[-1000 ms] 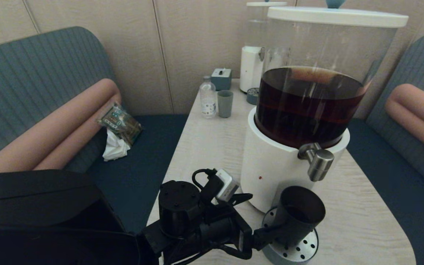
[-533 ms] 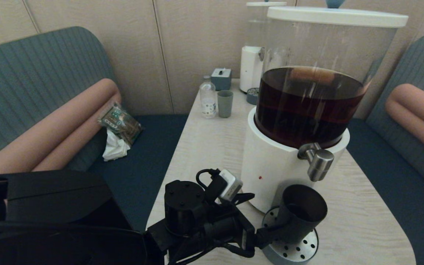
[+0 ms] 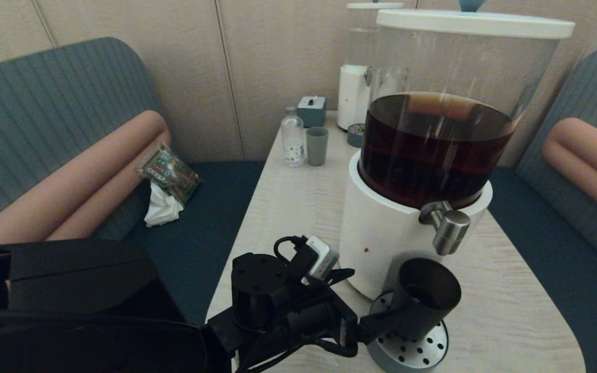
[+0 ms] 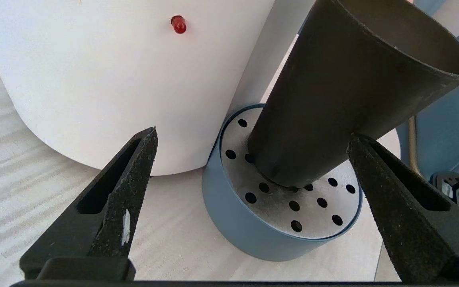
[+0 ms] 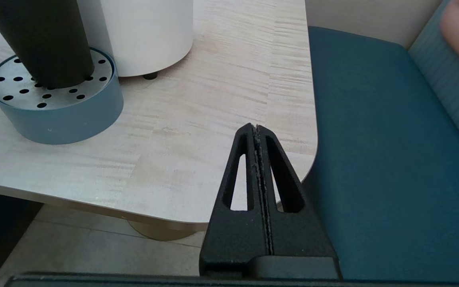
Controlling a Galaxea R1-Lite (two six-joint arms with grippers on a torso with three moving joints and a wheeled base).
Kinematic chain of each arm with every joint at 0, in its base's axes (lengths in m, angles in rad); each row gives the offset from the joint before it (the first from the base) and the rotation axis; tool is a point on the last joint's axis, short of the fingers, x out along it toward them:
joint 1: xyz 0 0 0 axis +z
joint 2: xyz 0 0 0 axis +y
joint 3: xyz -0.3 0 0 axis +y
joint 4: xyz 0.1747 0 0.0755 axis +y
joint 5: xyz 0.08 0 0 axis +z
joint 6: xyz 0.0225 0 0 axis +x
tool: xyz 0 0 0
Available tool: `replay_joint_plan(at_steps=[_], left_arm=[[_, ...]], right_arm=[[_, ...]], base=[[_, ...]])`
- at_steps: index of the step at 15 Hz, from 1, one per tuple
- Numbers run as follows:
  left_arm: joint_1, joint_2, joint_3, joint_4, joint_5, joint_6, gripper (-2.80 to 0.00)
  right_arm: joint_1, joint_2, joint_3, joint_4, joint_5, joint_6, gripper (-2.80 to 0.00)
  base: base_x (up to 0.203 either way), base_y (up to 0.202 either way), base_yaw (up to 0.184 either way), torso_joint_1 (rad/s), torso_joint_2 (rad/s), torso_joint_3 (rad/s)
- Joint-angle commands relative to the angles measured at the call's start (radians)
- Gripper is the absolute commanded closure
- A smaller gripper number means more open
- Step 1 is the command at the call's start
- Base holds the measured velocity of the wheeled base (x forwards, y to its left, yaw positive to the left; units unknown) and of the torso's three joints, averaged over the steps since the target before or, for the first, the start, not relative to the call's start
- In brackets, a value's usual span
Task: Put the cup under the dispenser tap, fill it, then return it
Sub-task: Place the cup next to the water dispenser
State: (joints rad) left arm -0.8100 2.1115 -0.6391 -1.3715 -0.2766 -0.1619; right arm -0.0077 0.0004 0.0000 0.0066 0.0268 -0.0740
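Observation:
The black cup [image 3: 423, 305] stands on the perforated drip tray [image 3: 423, 352] just below the steel dispenser tap [image 3: 449, 228] of the big dispenser [image 3: 381, 233] with brown liquid. My left gripper [image 3: 381, 324] is at the cup's lower left, open. In the left wrist view the cup [image 4: 345, 91] rests on the tray [image 4: 253, 231] just beyond my left gripper [image 4: 251, 132], whose fingers stand wide apart, one at each side. My right gripper [image 5: 256, 126] hovers shut and empty over the table's near right corner; the cup [image 5: 42, 40] and tray [image 5: 62, 115] show there.
Far back on the table [image 3: 298, 207] stand a grey-green cup [image 3: 317, 146], a small bottle [image 3: 293, 137], a grey box [image 3: 311, 110] and a smaller white dispenser [image 3: 354, 93]. Blue benches flank the table; a packet [image 3: 169, 173] lies on the left one.
The left arm has barely moved and the cup has stayed in the same spot on the tray. Its mouth is still just below the tap.

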Motion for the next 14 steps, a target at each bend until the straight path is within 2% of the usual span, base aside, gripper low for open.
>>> replay_joint_plan(at_steps=[1, 10, 14], left_arm=[[0.000, -0.002, 0.001, -0.009, -0.002, -0.001, -2.80], [-0.008, -0.018, 0.027, -0.018, -0.064, 0.001, -2.80], [-0.014, -0.013, 0.016, -0.015, -0.067, 0.001, -2.80]], right_arm=[[0.000, -0.003, 0.000, 0.000, 0.001, -0.001, 0.00], [0.000, -0.003, 0.000, 0.000, 0.001, -0.001, 0.00], [0.000, -0.003, 0.000, 0.000, 0.001, -0.001, 0.00]], base=[[0.000, 0.000, 0.000, 0.000, 0.00, 0.000], [0.000, 0.000, 0.000, 0.000, 0.00, 0.000], [0.000, 0.000, 0.000, 0.000, 0.00, 0.000]])
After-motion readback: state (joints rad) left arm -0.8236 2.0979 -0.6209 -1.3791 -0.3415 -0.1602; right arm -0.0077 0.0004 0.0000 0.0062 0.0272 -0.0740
